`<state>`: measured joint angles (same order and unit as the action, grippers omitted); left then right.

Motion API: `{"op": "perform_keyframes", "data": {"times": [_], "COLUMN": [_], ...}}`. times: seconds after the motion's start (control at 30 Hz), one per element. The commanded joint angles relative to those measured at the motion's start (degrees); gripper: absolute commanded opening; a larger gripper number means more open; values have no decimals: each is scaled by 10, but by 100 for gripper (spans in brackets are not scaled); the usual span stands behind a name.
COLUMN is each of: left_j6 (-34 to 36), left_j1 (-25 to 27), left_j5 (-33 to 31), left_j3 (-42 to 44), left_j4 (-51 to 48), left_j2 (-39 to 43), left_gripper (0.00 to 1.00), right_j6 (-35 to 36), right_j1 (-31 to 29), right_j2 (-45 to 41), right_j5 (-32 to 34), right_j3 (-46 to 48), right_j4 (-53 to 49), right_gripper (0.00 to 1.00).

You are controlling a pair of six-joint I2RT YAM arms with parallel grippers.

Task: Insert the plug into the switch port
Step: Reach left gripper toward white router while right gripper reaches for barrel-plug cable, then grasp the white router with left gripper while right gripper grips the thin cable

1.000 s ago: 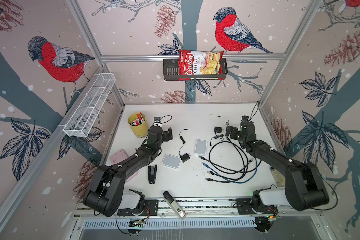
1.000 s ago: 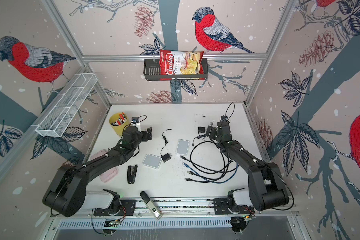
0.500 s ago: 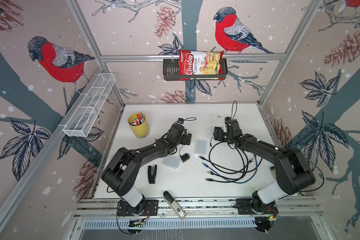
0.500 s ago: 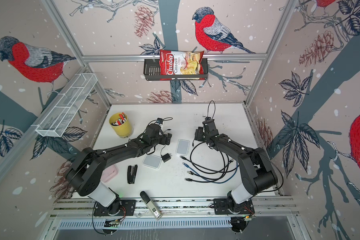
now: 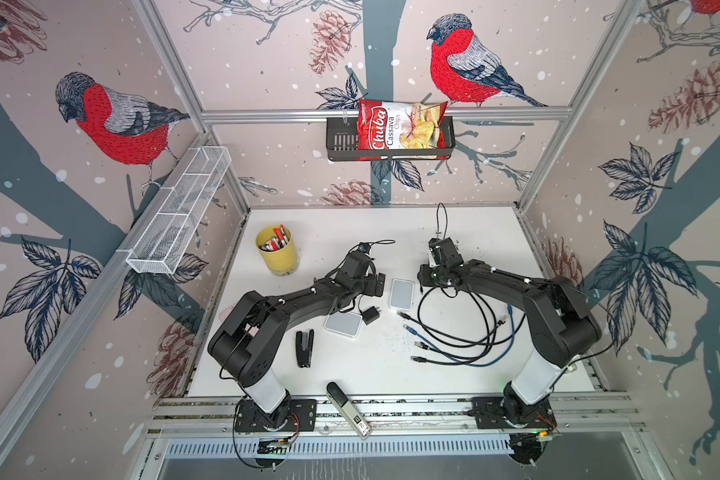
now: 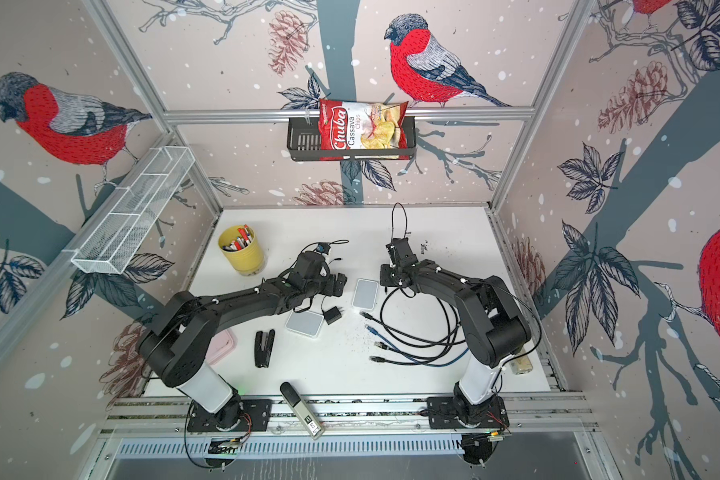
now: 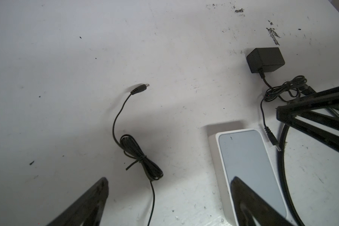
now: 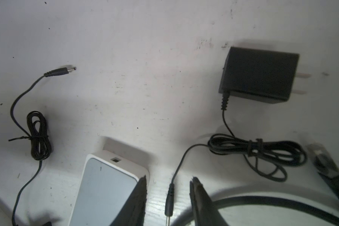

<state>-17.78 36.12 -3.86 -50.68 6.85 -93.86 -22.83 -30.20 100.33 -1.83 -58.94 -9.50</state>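
Note:
A thin black plug lies on the table between the fingers of my right gripper. The jaws stand a little apart and a gap shows on each side of the plug. Its cord runs to a black adapter. Beside that gripper lies a white switch with a small port in its end face. In both top views the switch lies between my right gripper and my left gripper. My left gripper is open and holds nothing, with one finger over the switch.
A second plug with a bundled cord lies loose on the table. A second white switch and a small adapter lie nearer the front. Network cables, a stapler and a yellow pen cup are also here.
My right gripper moved left to the plug beside the switch and its jaws narrowed around it. My left arm swung right, from near the cup to the switch.

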Motion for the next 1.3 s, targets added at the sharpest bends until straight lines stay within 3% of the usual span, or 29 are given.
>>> {"op": "perform_keyframes", "data": {"times": [0.0, 0.63, 0.93, 1.07, 1.27], "left_j6": [-11, -13, -13, -9, -9], "left_j1": [1, 1, 1, 1, 4], "left_j5": [12, 17, 13, 30, 38], "left_j3": [16, 65, 73, 80, 105], "left_j4": [48, 100, 109, 127, 179], "left_j2": [14, 60, 67, 69, 69], "left_gripper": [96, 96, 96, 97, 97], "right_j6": [-9, -17, -28, -43, -84], "right_j1": [-5, -26, -29, -27, -16], "right_j2": [16, 60, 65, 47, -27], "right_j5": [16, 54, 60, 53, 7], "right_j3": [-11, -37, -34, -7, 89], "right_j4": [-23, -60, -51, -6, 153], "right_gripper": [35, 19, 3, 2, 2]}}
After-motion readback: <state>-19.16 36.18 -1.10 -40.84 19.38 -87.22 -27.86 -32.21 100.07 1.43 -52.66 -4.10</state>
